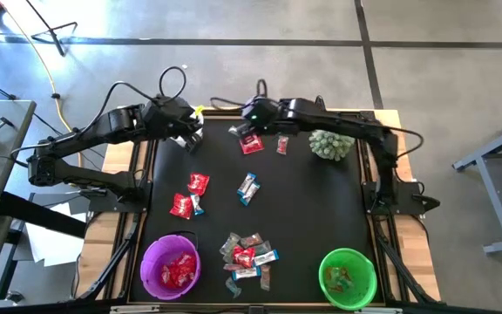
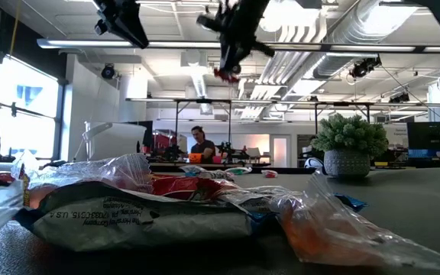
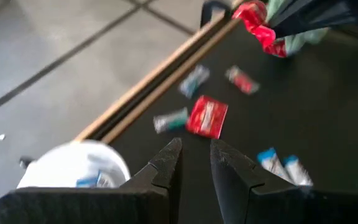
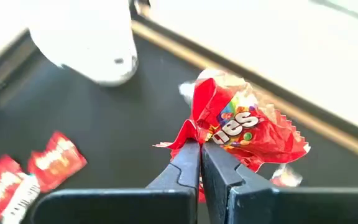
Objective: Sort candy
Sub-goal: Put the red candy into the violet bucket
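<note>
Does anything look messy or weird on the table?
Yes: loose candy is scattered over the dark mat, not in the purple bowl or green bowl. The right hand pinches a crumpled red packet by its corner, so it dangles.

One shiny red packet (image 4: 244,134) hung crumpled, pinched at its edge in the right gripper (image 4: 200,152), lifted off the mat near the far edge. A heap of mixed candy (image 1: 247,258) lay near the front, between the bowls, with red packets (image 1: 190,195) and a blue-and-white bar (image 1: 247,187) scattered mid-mat.
</note>
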Available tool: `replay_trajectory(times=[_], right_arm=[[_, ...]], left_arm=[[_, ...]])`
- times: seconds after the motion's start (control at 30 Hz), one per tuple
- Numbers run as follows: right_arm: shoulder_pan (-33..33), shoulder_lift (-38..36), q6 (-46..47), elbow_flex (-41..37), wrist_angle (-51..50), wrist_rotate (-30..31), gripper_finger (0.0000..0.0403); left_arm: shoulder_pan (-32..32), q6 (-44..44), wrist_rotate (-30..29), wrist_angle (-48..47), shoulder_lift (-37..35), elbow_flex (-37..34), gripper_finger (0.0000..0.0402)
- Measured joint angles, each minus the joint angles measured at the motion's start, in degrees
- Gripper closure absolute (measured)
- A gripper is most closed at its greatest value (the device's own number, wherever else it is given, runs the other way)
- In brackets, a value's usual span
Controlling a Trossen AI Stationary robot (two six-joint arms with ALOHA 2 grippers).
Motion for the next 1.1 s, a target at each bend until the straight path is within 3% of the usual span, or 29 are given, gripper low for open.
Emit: replay_trajectory(times=[0.27, 0.47, 0.6, 0.83, 1.1], right_arm=[[4.6, -7.6, -11.8, 0.1, 4.7, 6.9, 0.0402], [8.3, -9.4, -25.4, 0.1, 8.2, 10.9, 0.0402], [10.2, -9.5, -33.4, 0.1, 11.1, 12.9, 0.0402], [12.4, -9.5, -47.1, 0.1, 19.1, 15.2, 0.0402], [12.2, -9.6, -53.8, 0.1, 22.4, 15.5, 0.0402]], left_arm=[[-0.1, 2.7, 6.9, 17.5, 0.0, 0.0, 0.0332], [-0.1, 2.9, 14.3, 31.7, 0.0, 0.0, 0.0332], [-0.1, 1.1, 15.3, 38.2, 0.3, 0.0, 0.0332], [-0.1, 0.9, 15.8, 39.9, 1.1, 0.0, 0.0332], [-0.1, 1.8, 23.9, 42.8, 3.9, 0.0, 0.0332]])
